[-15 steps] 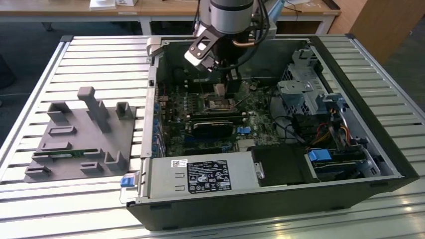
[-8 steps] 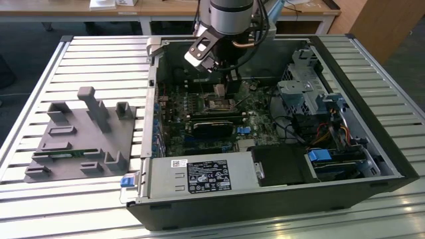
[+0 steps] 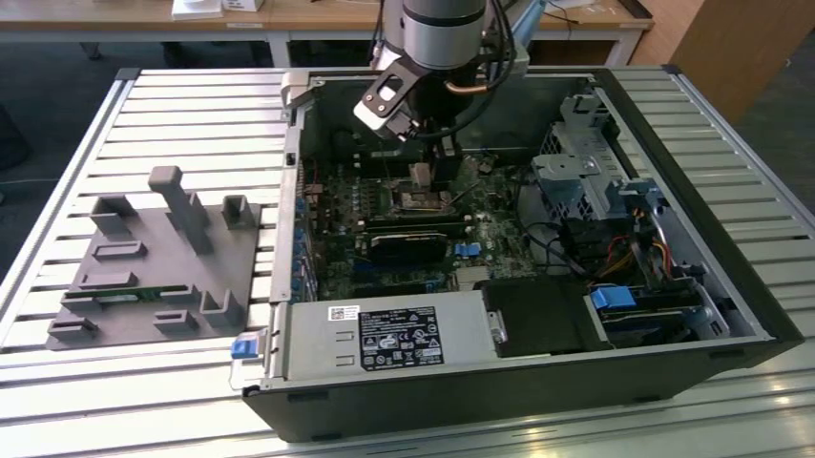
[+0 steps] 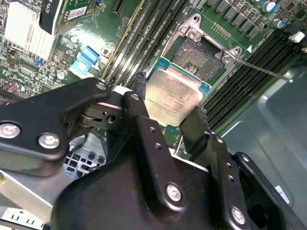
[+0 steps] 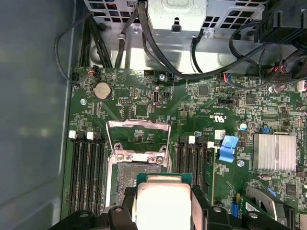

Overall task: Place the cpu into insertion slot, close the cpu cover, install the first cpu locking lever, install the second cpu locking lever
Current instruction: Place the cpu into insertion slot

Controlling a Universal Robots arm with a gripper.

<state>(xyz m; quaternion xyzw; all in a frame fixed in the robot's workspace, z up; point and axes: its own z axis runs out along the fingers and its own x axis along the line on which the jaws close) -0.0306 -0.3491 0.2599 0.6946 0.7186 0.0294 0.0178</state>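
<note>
My gripper (image 4: 170, 103) is shut on the cpu (image 4: 172, 96), a flat square chip with a pale metal face, its black fingers (image 4: 140, 93) pressing two opposite edges. The chip hangs just above and slightly off the insertion slot (image 4: 199, 60), whose dark centre and silvery rim lie bare. In the first wrist view the cpu (image 5: 163, 201) partly overlaps the slot (image 5: 128, 173), and the cpu cover (image 5: 138, 123) stands swung back and open beyond it. A thin locking lever (image 4: 264, 71) sticks out sideways, unlatched. In the exterior view the gripper (image 3: 430, 176) reaches down into the case over the slot (image 3: 421, 200).
The open computer case (image 3: 713, 286) lies on a slatted table. Long black memory slots (image 5: 86, 172) flank the socket. A finned heatsink (image 5: 274, 152), a blue clip (image 5: 228, 147) and cables (image 5: 144, 43) are close by. A grey fixture tray (image 3: 153, 267) sits at the exterior view's left.
</note>
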